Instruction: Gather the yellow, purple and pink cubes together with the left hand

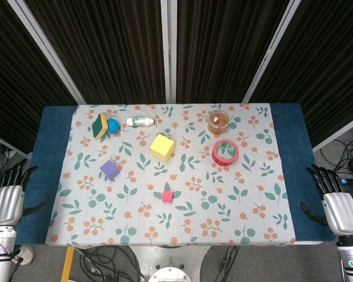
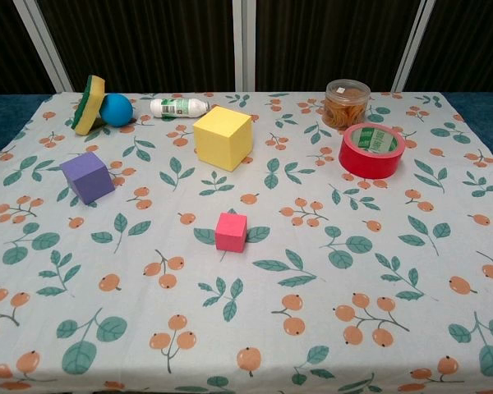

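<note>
A large yellow cube point(image 1: 162, 147) point(image 2: 222, 137) sits on the floral cloth, back of centre. The purple cube point(image 1: 110, 170) point(image 2: 88, 176) lies to its left and nearer. A small pink cube point(image 1: 167, 196) point(image 2: 231, 231) rests near the middle, closest to me. All three stand apart from each other. My left hand point(image 1: 9, 198) hangs off the table's left edge, fingers apart, holding nothing. My right hand point(image 1: 335, 202) hangs by the right edge, also holding nothing. Neither hand shows in the chest view.
A yellow-green sponge point(image 1: 99, 125) point(image 2: 88, 104) leans against a blue ball point(image 1: 113, 125) point(image 2: 116, 109) at the back left. A white bottle point(image 1: 140, 121) point(image 2: 179, 107) lies beside them. A red tape roll point(image 1: 225, 152) point(image 2: 372, 150) and a clear jar point(image 1: 217, 121) point(image 2: 346, 103) stand at the back right.
</note>
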`<action>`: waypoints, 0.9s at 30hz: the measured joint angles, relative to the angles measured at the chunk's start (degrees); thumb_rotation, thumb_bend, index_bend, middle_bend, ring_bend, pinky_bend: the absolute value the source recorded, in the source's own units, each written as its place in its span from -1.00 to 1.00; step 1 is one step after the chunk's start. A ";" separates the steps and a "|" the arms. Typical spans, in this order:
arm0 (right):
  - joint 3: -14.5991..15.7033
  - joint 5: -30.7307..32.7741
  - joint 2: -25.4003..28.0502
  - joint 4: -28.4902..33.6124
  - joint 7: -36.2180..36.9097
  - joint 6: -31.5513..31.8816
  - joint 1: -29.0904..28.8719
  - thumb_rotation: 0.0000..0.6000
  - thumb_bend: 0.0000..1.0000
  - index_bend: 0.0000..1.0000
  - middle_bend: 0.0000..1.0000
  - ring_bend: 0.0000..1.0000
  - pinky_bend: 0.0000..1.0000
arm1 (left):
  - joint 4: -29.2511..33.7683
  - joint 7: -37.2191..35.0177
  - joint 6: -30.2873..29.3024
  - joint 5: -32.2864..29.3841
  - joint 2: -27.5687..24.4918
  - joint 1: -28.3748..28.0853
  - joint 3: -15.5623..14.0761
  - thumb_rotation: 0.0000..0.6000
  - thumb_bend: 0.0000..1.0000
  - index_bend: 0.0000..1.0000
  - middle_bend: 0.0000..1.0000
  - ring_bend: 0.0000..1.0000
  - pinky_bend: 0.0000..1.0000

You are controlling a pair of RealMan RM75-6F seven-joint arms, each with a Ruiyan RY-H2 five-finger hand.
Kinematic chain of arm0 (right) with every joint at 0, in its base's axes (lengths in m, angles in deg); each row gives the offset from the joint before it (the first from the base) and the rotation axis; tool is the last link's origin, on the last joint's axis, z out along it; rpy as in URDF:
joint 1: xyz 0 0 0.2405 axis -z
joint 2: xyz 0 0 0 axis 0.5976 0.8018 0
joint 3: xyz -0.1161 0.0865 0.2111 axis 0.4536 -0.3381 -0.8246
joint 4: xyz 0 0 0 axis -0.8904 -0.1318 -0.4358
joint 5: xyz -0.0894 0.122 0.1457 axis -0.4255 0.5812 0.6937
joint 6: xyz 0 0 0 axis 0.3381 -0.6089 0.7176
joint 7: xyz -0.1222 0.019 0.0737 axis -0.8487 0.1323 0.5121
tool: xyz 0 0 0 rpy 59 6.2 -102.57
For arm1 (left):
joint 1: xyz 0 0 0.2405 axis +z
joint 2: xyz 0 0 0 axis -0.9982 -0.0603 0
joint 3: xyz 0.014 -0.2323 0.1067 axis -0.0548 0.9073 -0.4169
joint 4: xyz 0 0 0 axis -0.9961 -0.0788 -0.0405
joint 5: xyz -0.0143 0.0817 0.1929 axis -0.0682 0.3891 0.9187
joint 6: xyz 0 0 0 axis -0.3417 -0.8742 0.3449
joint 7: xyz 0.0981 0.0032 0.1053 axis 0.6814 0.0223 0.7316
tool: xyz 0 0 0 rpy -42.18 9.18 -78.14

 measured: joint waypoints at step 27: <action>0.25 -1.72 1.24 0.33 0.15 1.40 0.06 1.00 -0.57 -1.00 -0.92 -1.00 -0.92 | -2.23 -6.53 9.55 8.89 -3.10 -14.20 4.94 1.00 -0.88 -0.58 -0.76 -0.91 -0.80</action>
